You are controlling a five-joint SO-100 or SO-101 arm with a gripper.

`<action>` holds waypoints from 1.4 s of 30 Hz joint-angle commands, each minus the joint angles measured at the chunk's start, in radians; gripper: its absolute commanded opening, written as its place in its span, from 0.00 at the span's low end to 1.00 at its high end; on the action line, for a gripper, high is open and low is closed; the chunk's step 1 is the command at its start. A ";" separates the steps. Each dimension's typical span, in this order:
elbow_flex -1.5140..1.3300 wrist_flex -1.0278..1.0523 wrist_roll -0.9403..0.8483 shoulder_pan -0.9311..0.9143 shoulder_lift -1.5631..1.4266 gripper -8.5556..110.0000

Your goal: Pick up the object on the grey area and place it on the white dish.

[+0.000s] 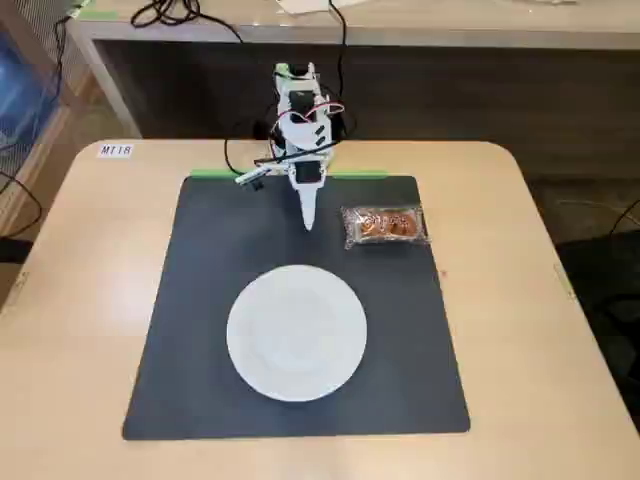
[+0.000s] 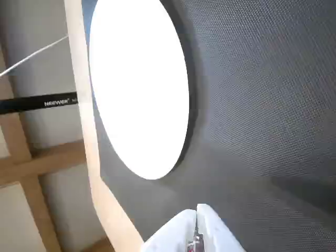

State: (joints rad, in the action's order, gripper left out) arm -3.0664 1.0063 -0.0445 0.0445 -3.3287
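A clear-wrapped packet with brown snacks (image 1: 385, 225) lies on the dark grey mat (image 1: 200, 330), at its far right in the fixed view. The empty white dish (image 1: 296, 332) sits at the mat's middle front and also shows in the wrist view (image 2: 139, 84). My white gripper (image 1: 308, 220) hangs over the mat's far edge, left of the packet and apart from it, fingers together and empty. In the wrist view the closed fingertips (image 2: 197, 220) point down at bare mat (image 2: 262, 105). The packet is out of the wrist view.
The mat lies on a light wooden table (image 1: 80, 300) with a label (image 1: 115, 150) at its far left corner. Green tape (image 1: 215, 173) runs along the mat's far edge. Cables trail behind the arm's base (image 1: 300, 85). A desk stands behind.
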 commanded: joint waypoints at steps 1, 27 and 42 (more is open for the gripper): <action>-0.021 -0.020 -0.008 -0.003 -0.023 0.07; 1.143 0.262 -0.009 0.299 0.739 0.07; 1.517 0.623 0.465 0.709 1.471 0.07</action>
State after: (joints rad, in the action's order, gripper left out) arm -1.6659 1.5509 0.3467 0.7148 -1.9957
